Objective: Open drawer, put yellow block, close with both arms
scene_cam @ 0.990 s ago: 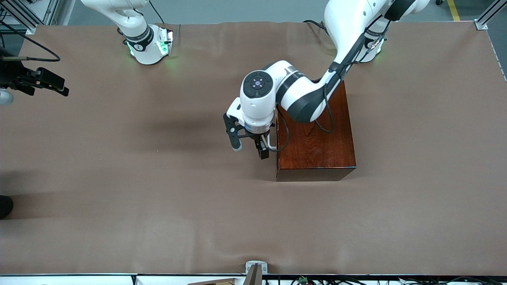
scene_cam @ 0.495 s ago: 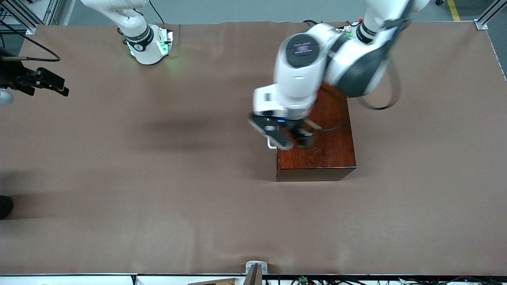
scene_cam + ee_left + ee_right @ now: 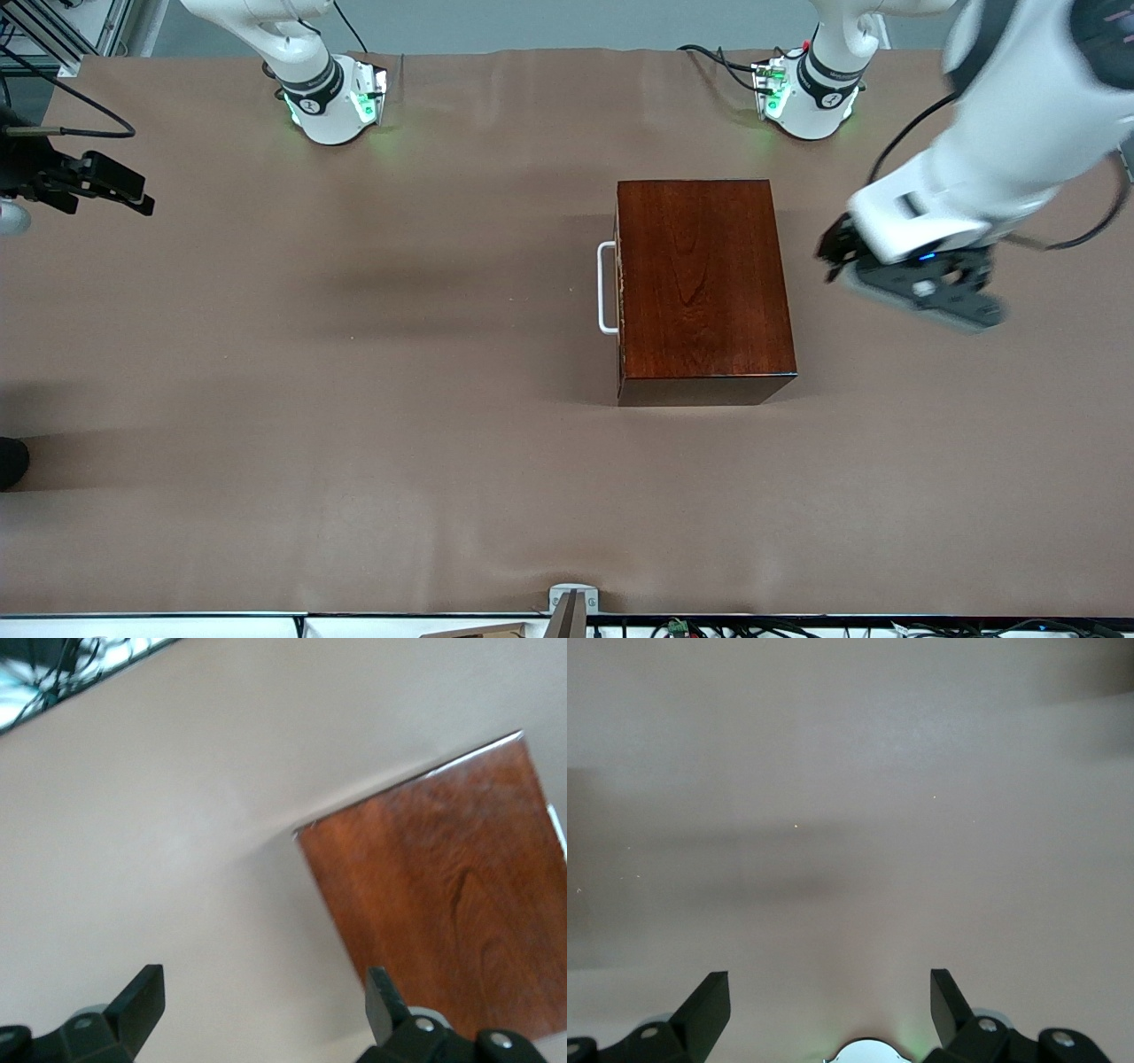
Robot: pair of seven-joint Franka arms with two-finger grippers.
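The dark reddish-brown box (image 3: 700,283) stands mid-table with its drawer pushed fully in. Only the white U-shaped handle (image 3: 607,288) shows, on the side toward the right arm's end. The yellow block is not in view. My left gripper (image 3: 921,288) is open and empty, up in the air over bare cloth beside the box, toward the left arm's end. The left wrist view shows the gripper (image 3: 266,1001) open, with the box's top (image 3: 452,904) off to one side. My right gripper (image 3: 133,195) waits open and empty at the right arm's end, and the right wrist view (image 3: 830,1005) shows it over bare cloth.
Brown cloth (image 3: 354,399) covers the whole table. The two green-lit arm bases (image 3: 332,102) (image 3: 806,93) stand along the edge farthest from the front camera. A small metal bracket (image 3: 571,598) sits at the nearest edge.
My left gripper has left the drawer handle, risen and swung over the box to the left arm's end of the table. The drawer stays shut. The right arm has not moved.
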